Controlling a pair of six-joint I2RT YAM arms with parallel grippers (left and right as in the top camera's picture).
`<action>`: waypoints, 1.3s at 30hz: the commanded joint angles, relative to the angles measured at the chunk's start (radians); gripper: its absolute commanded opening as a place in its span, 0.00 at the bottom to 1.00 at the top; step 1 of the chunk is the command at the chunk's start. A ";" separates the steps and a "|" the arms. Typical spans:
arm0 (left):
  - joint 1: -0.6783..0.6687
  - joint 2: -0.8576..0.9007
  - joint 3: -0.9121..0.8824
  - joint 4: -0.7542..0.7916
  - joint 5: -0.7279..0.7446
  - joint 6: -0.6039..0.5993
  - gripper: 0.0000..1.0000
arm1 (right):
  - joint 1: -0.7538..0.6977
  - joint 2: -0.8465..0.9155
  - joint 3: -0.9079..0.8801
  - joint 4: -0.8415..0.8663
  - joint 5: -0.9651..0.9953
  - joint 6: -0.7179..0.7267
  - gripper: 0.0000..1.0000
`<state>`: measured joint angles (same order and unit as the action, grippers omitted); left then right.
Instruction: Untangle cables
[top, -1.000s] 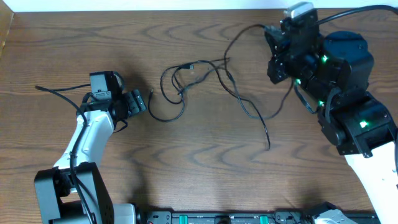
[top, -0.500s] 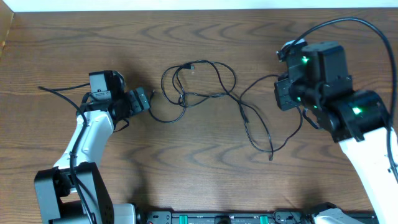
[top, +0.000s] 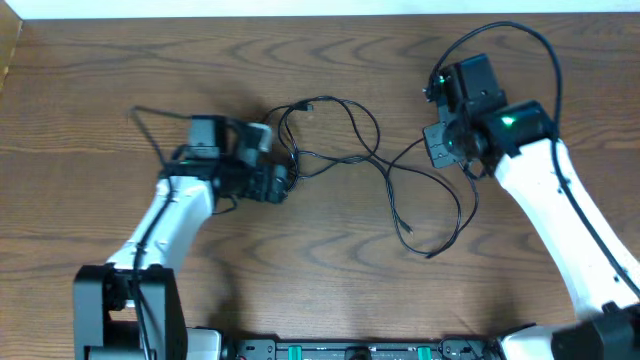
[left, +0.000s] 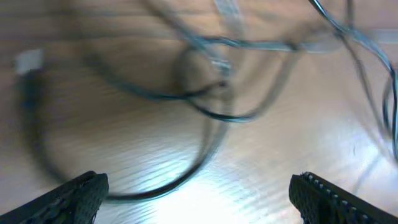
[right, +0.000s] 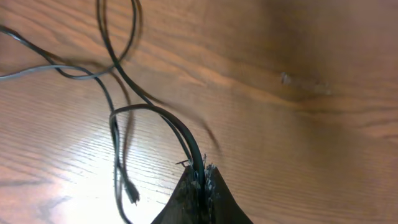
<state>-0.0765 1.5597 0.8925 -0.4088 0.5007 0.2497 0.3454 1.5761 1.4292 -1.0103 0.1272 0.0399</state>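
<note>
The left tool (left: 202, 196) is wide open and holds nothing. Its two fingers (left: 74, 196) stand far apart, low over a loop of the cables (top: 330, 140). The view from that wrist is blurry, so I cannot tell if a finger touches a cord. Seen from above, this tool sits just beside the left side of the knot (top: 295, 150).

The right tool (right: 200, 180) is pinched shut on a black cord (right: 155, 118). It looks like two strands side by side in the tips, maybe one cord folded over.

The cables lie on the surface (top: 300, 300) toward its back edge, about halfway between the left and right edges. The knot is on the left part of the bunch. Long loose loops run from it toward the right tool. One loose end (top: 408, 228) lies nearer the middle of the surface.

I think the step now is this: the right tool holds one cord in place, and the left tool is ready to grab a loop in the knot.

The next move needs care. The left tool should close on just one cord, then pull it softly toward the left edge. If it grabs two cords, the knot may get tighter.
</note>
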 joint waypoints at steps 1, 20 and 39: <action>-0.074 0.004 0.003 -0.001 -0.139 0.188 0.98 | -0.011 0.043 0.007 0.010 0.016 0.027 0.01; -0.329 0.059 0.003 0.202 -0.517 0.536 0.98 | -0.132 0.115 0.007 0.118 -0.249 -0.079 0.01; -0.447 0.223 0.003 0.319 -0.517 0.562 0.98 | -0.203 0.115 0.007 0.137 -0.405 -0.120 0.01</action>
<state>-0.5243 1.7432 0.8936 -0.1135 -0.0063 0.7948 0.1459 1.6917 1.4292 -0.8768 -0.2516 -0.0631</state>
